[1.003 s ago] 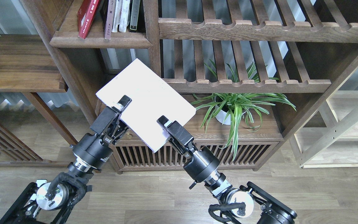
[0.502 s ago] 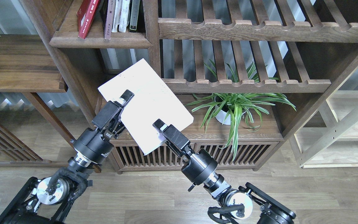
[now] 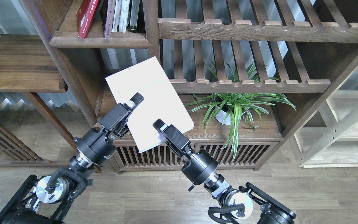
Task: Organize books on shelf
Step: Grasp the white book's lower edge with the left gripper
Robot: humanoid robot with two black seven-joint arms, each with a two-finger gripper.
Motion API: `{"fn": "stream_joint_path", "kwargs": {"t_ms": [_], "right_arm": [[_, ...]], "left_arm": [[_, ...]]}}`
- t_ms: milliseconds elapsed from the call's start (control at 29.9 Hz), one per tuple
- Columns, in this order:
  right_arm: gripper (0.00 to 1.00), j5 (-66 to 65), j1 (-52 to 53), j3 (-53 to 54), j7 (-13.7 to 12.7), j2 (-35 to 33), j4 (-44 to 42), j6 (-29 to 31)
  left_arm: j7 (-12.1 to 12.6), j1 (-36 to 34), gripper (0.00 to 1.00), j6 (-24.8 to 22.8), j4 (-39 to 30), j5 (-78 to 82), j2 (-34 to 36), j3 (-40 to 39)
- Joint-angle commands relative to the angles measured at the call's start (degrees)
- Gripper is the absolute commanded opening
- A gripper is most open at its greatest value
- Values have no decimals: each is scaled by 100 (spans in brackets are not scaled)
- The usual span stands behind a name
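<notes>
I hold the white book (image 3: 149, 90) tilted in the air below the shelf (image 3: 101, 41), its top corner near the cabinet's upright post. My left gripper (image 3: 133, 104) is partly open at its left edge. My right gripper (image 3: 160, 127) is shut on its lower edge. On the shelf at the upper left, the bright red book (image 3: 85, 17) leans to the right. A maroon book (image 3: 108, 18) stands beside it, next to thin white and dark upright books (image 3: 124, 15).
A potted spider plant (image 3: 231, 109) stands on the low cabinet (image 3: 166, 155) to the right of the book. Slatted shelves (image 3: 247, 84) run behind and above it. A pale wood rack (image 3: 337, 130) is at the right, a dark side ledge (image 3: 20, 68) at the left.
The white book has turned more upright and its top has shifted right. My left gripper moved right and a little up with it. My right gripper shifted slightly left.
</notes>
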Motion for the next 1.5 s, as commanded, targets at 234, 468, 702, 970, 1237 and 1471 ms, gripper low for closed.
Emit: {"fn": "stream_joint_path", "kwargs": {"t_ms": [234, 468, 702, 970, 1237, 1471], "right_arm": [[7, -1, -11, 3, 0, 1, 0, 0], [7, -1, -20, 3, 0, 1, 0, 0], [8, -1, -28, 12, 9, 1, 0, 0], [40, -18, -90, 38, 9, 1, 0, 0], [83, -36, -90, 73, 0, 1, 0, 0], [99, -62, -90, 239, 52, 1, 0, 0]], "left_arm": [[28, 14, 24, 0, 18, -225, 82, -74], [37, 58, 11, 0, 26, -347, 267, -47], [37, 102, 9, 0, 18, -418, 381, 5], [37, 190, 6, 0, 18, -418, 382, 102], [19, 225, 2, 0, 9, -418, 461, 50], [19, 313, 2, 0, -9, -427, 662, -38]]}}
